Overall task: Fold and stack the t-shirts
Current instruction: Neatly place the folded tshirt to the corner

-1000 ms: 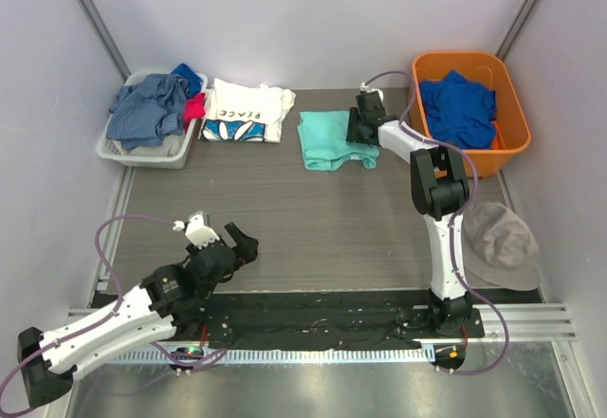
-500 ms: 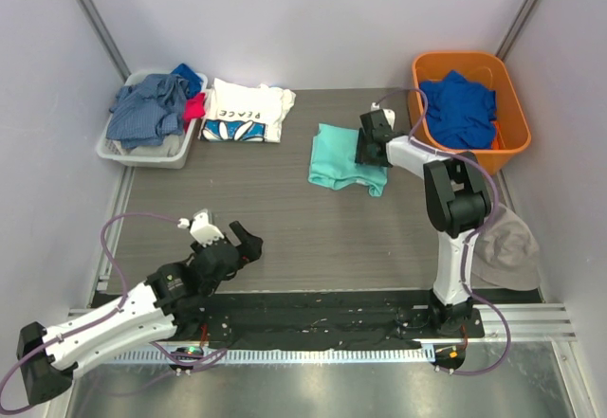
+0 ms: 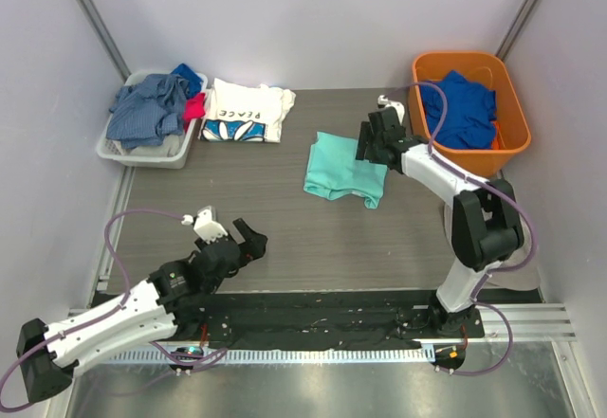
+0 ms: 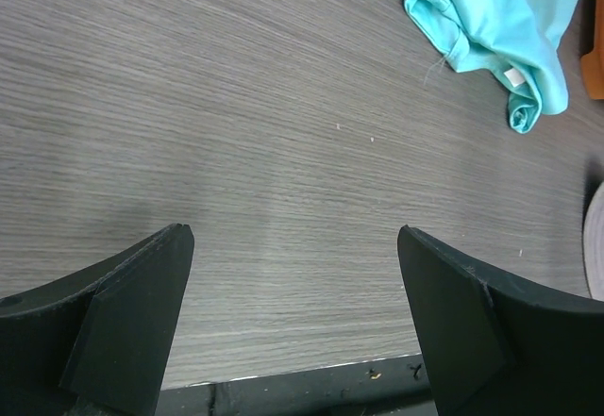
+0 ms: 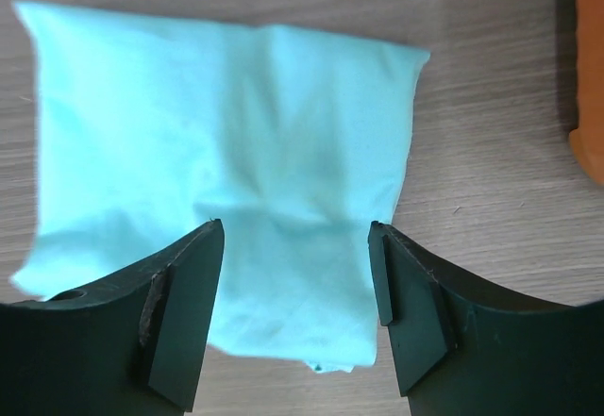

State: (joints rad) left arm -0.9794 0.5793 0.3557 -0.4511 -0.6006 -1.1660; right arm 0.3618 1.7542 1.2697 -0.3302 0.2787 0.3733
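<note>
The mint-teal t-shirt (image 3: 343, 173) lies folded on the table right of centre, its near edge rumpled. My right gripper (image 3: 372, 143) hovers over its far right part; in the right wrist view the gripper (image 5: 297, 246) is open, with the shirt (image 5: 236, 133) lying flat beneath the fingers and not pinched. The white "PEACE" t-shirt (image 3: 248, 112) lies folded at the back left. Down at the front left, my left gripper (image 3: 248, 240) is wide open over bare table (image 4: 283, 133), and the mint shirt (image 4: 500, 20) shows at the upper right of the left wrist view.
An orange basket (image 3: 512, 105) with a royal blue garment (image 3: 460, 105) stands at the back right, close behind the right arm. A grey basket (image 3: 142, 150) of grey-blue clothes sits at the back left. A black mat (image 3: 313, 306) runs along the near table edge.
The right gripper slid the mint shirt toward the front of the table and opened, letting it go. The left arm crept a little forward and to the right.
</note>
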